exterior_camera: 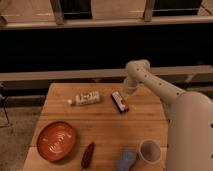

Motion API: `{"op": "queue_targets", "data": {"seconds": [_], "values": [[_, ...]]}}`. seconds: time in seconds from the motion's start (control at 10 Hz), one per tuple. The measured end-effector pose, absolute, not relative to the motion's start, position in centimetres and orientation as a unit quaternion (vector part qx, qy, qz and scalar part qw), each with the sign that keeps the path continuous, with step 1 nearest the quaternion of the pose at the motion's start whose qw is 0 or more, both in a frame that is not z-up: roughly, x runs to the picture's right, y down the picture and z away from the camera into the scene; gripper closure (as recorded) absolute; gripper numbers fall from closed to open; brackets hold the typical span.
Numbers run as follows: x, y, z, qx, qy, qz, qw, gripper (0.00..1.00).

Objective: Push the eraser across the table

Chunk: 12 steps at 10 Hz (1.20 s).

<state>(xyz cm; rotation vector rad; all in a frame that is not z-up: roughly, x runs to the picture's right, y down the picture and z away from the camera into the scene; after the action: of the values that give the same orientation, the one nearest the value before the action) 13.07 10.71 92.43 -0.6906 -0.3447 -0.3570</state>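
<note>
The eraser [119, 101], a small dark bar with red and white markings, lies at an angle on the far middle part of the wooden table [110, 125]. My gripper [128, 93] is at the end of the white arm, which reaches in from the right. It is down at table height, right beside the eraser's far right end and seemingly touching it.
A white labelled tube [86, 98] lies just left of the eraser. An orange bowl [57, 141] sits at the near left. A reddish-brown object [88, 154], a blue pad [126, 160] and a white cup [149, 150] stand along the near edge.
</note>
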Motion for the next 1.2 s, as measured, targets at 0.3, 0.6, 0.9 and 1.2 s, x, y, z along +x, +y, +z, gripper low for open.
{"op": "queue_targets", "data": {"seconds": [0.3,0.6,0.9,1.2], "values": [[11.4,11.2,91.9,-0.330,-0.181,-0.201,0.904,0.99],[10.4,11.7,91.4,-0.327,-0.191,-0.223,0.898,0.99],[9.5,12.3,90.8,-0.322,-0.196,-0.244,0.894,0.99],[9.0,12.8,90.2,-0.307,-0.193,-0.269,0.892,0.99]]}}
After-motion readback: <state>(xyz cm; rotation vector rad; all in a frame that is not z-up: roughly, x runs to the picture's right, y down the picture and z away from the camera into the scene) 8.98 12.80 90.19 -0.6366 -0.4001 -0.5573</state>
